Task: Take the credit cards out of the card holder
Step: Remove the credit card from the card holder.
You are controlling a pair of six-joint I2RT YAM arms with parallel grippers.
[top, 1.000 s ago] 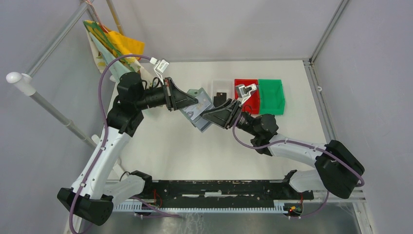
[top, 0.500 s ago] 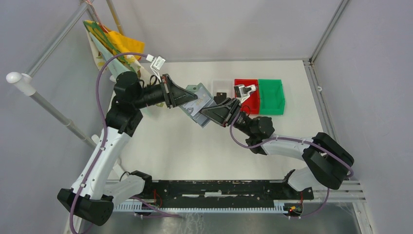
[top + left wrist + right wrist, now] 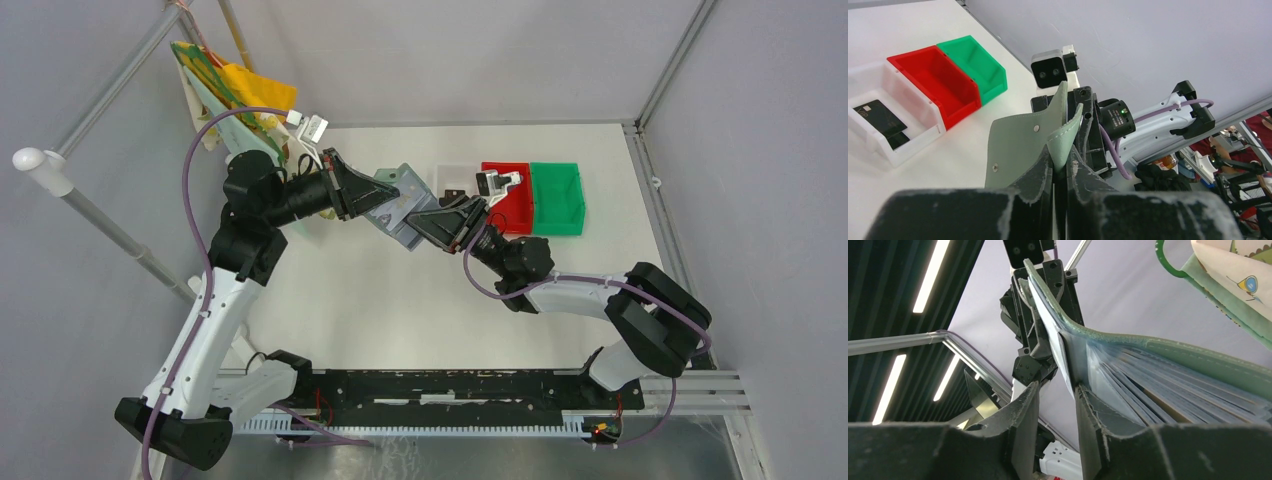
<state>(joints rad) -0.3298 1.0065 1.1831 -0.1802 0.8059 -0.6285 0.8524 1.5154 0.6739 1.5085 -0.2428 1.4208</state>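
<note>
Jaws of the left gripper [image 3: 1060, 165] are clamping the card holder [image 3: 1018, 145] aloft toward twelve o'clock, while the right gripper [image 3: 1058, 410] is gaping at its sleeves. A black card [image 3: 878, 115] is lying in the white bin [image 3: 893, 155] at one o'clock. The others are seemingly sitting inside.

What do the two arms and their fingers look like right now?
The left arm and right arm have white shells with black joints and bases. A purple cable loops along each. Left fingers and right fingers are black, wedge-shaped, scuffed whitish at the edges. Each wrist carries a white camera.
</note>
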